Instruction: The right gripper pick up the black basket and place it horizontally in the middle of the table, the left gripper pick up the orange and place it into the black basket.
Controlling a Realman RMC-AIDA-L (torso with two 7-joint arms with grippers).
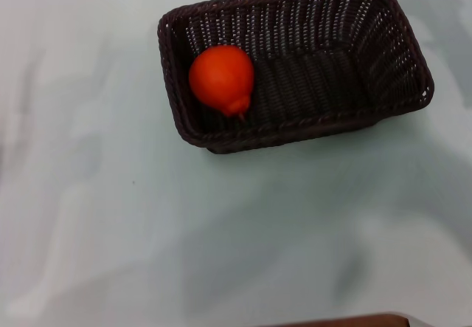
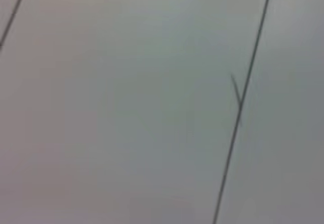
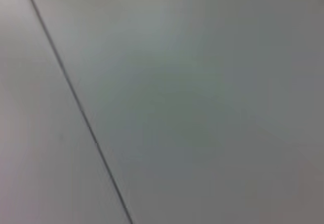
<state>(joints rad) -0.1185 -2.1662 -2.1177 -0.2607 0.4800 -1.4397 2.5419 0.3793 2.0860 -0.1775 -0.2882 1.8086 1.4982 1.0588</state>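
Note:
The black basket point(image 1: 383, 46) lies lengthwise across the far middle of the white table point(image 1: 110, 231), its open top up. The orange point(image 1: 220, 77) rests inside the basket at its left end, nub toward me. Neither gripper shows in the head view. The left wrist view and the right wrist view show only a pale flat surface with thin dark lines; no fingers and no task object appear in them.
A brown edge point(image 1: 346, 321) shows at the bottom of the head view. Soft shadows lie on the table in front of the basket.

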